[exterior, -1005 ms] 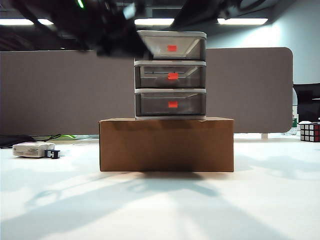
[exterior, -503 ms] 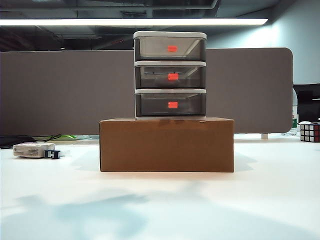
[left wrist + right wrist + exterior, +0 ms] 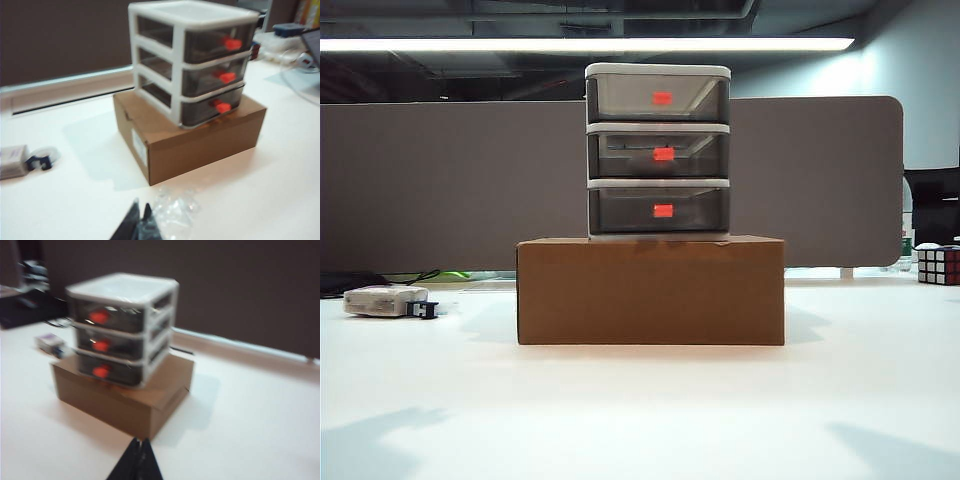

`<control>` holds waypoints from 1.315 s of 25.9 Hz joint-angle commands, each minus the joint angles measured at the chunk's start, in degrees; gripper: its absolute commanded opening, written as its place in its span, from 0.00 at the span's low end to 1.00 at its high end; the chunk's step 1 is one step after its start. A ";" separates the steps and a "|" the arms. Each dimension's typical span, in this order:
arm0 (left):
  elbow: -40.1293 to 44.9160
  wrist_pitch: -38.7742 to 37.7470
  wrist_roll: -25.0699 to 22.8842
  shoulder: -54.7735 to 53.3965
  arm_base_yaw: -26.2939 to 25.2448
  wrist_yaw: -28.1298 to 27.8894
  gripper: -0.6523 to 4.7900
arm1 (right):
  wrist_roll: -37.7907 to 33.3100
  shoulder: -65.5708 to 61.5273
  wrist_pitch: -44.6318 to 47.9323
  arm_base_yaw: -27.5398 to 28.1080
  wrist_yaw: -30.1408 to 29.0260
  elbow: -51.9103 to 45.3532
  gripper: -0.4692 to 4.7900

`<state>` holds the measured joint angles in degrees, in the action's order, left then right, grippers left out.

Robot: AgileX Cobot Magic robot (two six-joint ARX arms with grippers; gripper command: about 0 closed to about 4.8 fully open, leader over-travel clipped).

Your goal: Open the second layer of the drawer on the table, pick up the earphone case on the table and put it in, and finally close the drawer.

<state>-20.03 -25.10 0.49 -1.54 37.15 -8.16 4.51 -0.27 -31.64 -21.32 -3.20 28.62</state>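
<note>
No readable writing anywhere – the brown cardboard box (image 3: 651, 290) carries a white label on its side in the left wrist view, too blurred to read. The drawer (image 3: 658, 150) stands on top of that box at mid-worktop (image 3: 640, 420), all three layers pushed in; the second layer (image 3: 658, 153) is shut, red-orange tab facing front. The earphone case is hard to make out – only a pale shape shows dimly behind the middle drawer's smoky front. White-grey block with a black plug (image 3: 388, 300) lies near the left edge, a colour cube (image 3: 938, 265) at the far right edge, both well apart from the box. Wide bare worktop in front of the box and on both sides. Left gripper (image 3: 140, 220) is held well up and back from the box, jaws pressed together, holding nothing; crumpled clear plastic (image 3: 172, 212) lies on the table below it. Right gripper (image 3: 139, 455) likewise back from the box, jaws closed to a point, empty. Against the earlier frame – the dark arms that crossed the top of the exterior view are gone; only faint shadows remain at the lower corners.
</note>
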 commanded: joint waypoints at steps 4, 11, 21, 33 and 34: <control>5.68 8.52 1.77 1.40 -0.31 -0.74 0.11 | -2.36 -1.92 3.08 0.42 6.23 -5.18 0.08; 13.90 20.96 3.15 1.40 -0.17 -1.29 0.11 | -10.23 -1.27 18.45 -0.04 9.77 -16.96 0.08; 19.65 29.07 -1.29 1.40 -1.75 -6.62 0.11 | -6.47 -1.09 30.64 0.44 8.87 -28.57 0.08; 19.63 31.52 1.90 1.42 -32.68 14.71 0.11 | -3.80 -0.87 30.64 15.17 -0.11 -28.57 0.08; 19.61 31.80 1.90 1.40 -34.62 16.85 0.11 | -3.80 -0.87 30.60 16.39 -0.81 -28.57 0.08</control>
<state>-0.08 4.80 2.22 -0.10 5.13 3.20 0.47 -1.15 -1.61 -6.59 -2.28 0.40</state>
